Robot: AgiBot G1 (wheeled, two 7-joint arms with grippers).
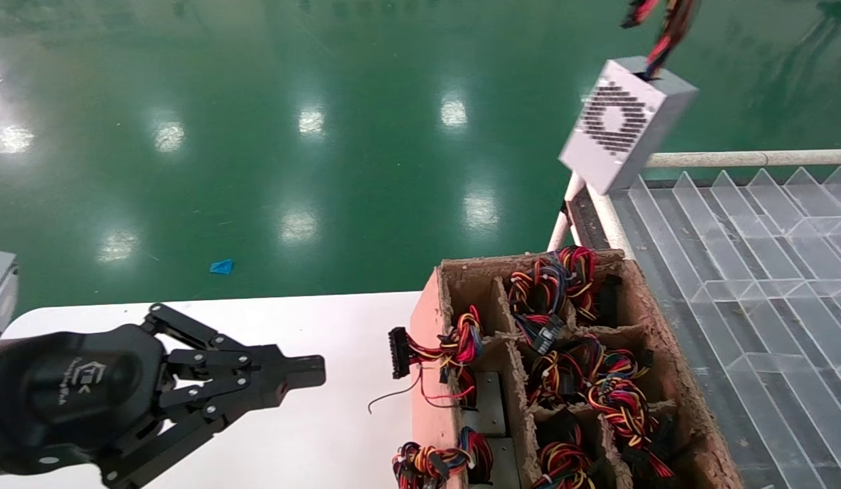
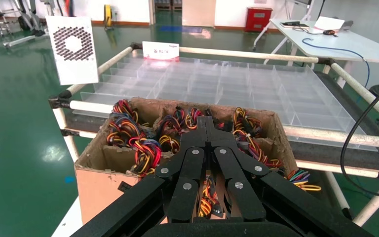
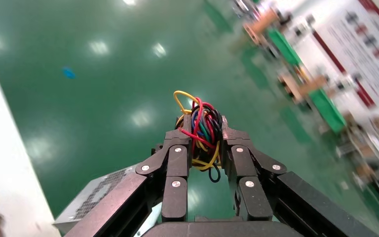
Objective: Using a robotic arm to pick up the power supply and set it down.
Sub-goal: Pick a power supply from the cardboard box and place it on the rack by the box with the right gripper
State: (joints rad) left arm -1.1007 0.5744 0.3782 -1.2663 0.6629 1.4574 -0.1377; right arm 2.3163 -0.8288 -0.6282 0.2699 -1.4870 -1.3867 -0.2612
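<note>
The power supply (image 1: 621,125), a silver-grey box with a honeycomb vent, hangs tilted in the air above the corner of the clear tray. Its wires (image 1: 665,27) rise out of the top of the head view. In the right wrist view my right gripper (image 3: 203,129) is shut on that red, yellow, black and blue wire bundle (image 3: 201,133), and the power supply (image 3: 96,197) dangles below it. The left wrist view shows the power supply (image 2: 73,47) far off. My left gripper (image 1: 315,372) is shut with nothing in it, parked over the white table and pointing toward the cardboard box.
A cardboard box (image 1: 431,407) with dividers holds several more wired units. Beside it lies a clear compartment tray (image 1: 767,272) on a white pipe frame (image 1: 733,159). The white table (image 1: 325,435) ends at a green floor with a blue scrap (image 1: 221,266).
</note>
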